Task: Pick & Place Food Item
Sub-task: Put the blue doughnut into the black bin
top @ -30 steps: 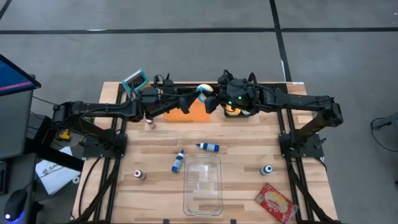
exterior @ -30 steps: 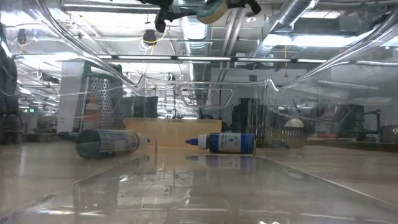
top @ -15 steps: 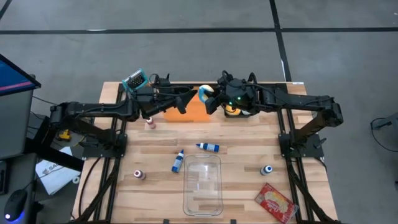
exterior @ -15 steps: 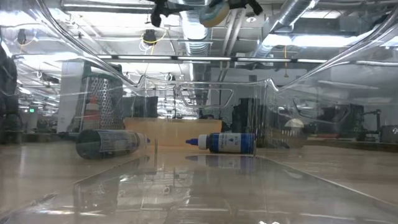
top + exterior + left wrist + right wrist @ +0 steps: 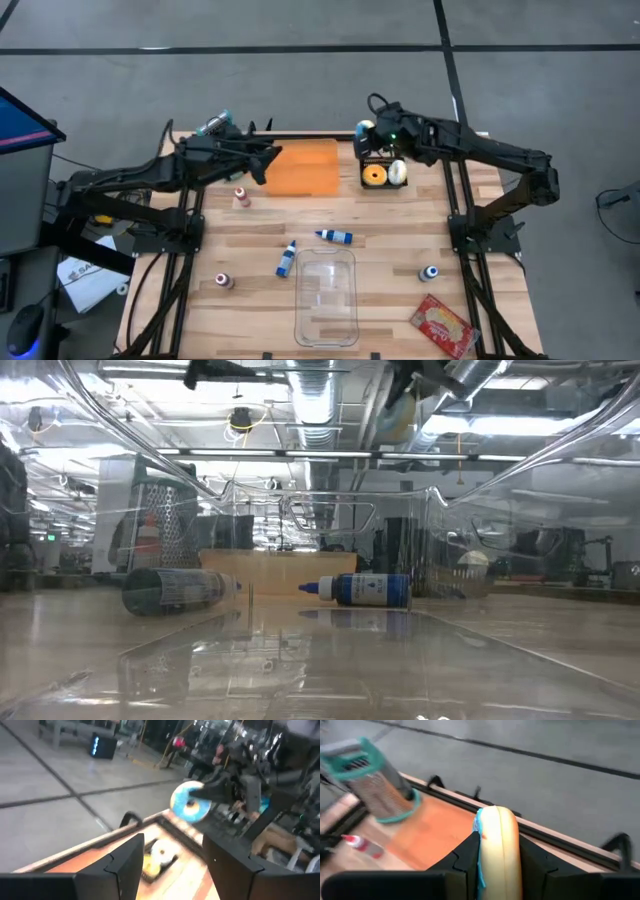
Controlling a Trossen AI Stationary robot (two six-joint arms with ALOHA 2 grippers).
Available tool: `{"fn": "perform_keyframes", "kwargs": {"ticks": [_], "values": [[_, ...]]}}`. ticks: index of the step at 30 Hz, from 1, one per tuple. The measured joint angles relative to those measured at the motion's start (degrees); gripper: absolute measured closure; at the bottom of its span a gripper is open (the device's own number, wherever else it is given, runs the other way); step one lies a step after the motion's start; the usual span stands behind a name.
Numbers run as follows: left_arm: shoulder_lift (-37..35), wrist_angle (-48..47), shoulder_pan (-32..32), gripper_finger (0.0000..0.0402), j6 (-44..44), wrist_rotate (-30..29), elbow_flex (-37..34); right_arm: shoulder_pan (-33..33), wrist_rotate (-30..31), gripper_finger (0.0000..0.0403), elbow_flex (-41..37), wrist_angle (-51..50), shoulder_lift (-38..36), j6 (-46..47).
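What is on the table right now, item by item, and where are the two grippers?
Cutting board: one, orange, far centre of the table.
Grater: one, teal-trimmed metal, far left corner.
Black tray: one, far right of the board, holding an orange donut and a white donut.
Clear container: one, near centre.
Blue bottles: two, lying in front of the container.
Small bottles: red-capped on the left; blue-capped on the right.
Red packet: one, near right corner.
Blue-iced donut: one, in the right gripper.
Left gripper: open, empty, left of the board.
Right gripper: shut on the blue-iced donut, above the black tray.
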Motion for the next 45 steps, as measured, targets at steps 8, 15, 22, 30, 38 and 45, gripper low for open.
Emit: {"fn": "perform_keyframes", "kwargs": {"ticks": [8,15,22,30,38,45], "values": [[-6.1,-1.46,-0.59,0.0202,-3.95,-0.21,-5.87,-4.05,-1.03,0.0306,-7.86,-1.94,-0.82,6.51],[-9.92,2.17,-2.9,0.0202,-9.01,-0.02,-12.82,-7.61,-7.88,0.0306,-24.1,13.34,-7.24,15.6],[-10.4,4.26,-5.58,0.0202,-10.77,-0.12,-14.52,-10.59,-13.83,0.0306,-42.28,29.61,-14.07,26.06],[-10.38,5.99,-6.12,0.0202,-9.68,-0.16,-14.52,-11.25,-16.56,0.0306,-50.44,40.78,-12.66,30.81],[-10.36,7.15,-6.14,0.0202,-9.71,0.2,-14.52,-12.89,-15.27,0.0298,-50.02,41.23,-8.59,29.33],[-10.36,7.33,-6.82,0.0202,-9.93,0.22,-14.52,-13.59,-16.58,0.0283,-50.02,42.81,-4.74,29.34]]}}
